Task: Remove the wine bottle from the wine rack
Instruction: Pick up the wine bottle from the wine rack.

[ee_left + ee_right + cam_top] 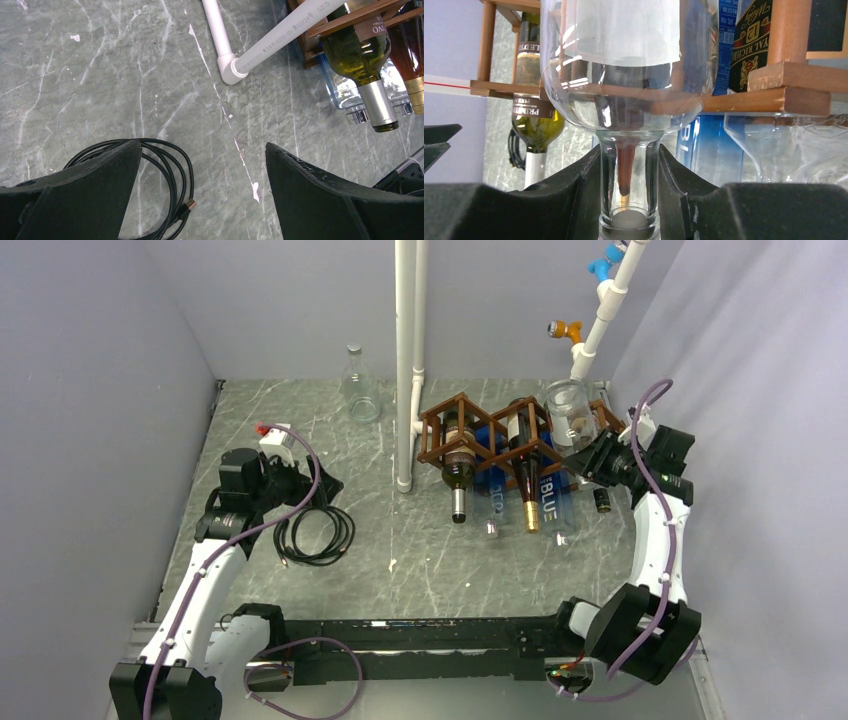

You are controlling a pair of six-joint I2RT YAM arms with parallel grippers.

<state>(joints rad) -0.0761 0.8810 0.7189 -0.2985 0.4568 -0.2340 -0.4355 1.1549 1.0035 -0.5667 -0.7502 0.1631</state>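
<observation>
Nearby, toward the table's left edge, holds the left gripper [202,147] fully spread above a coiled cable [343,528], out of the way. Farther, by the right edge, reaches with the right arm bent, right gripper [629,190] clenched on the neck of the clear wine bottle [624,75], likely for a clean pull from the right end of the wine rack [769,97].

Looking down on a grey-green marbled table [420,560]. Spotting a coiled black cable [315,532] at left, a white PVC pipe [404,465] footed mid-table, a clear glass bottle [360,390] upright at the back, a wooden wine rack [480,435] back right, blue-labelled clear bottles [555,495] lying beneath.
</observation>
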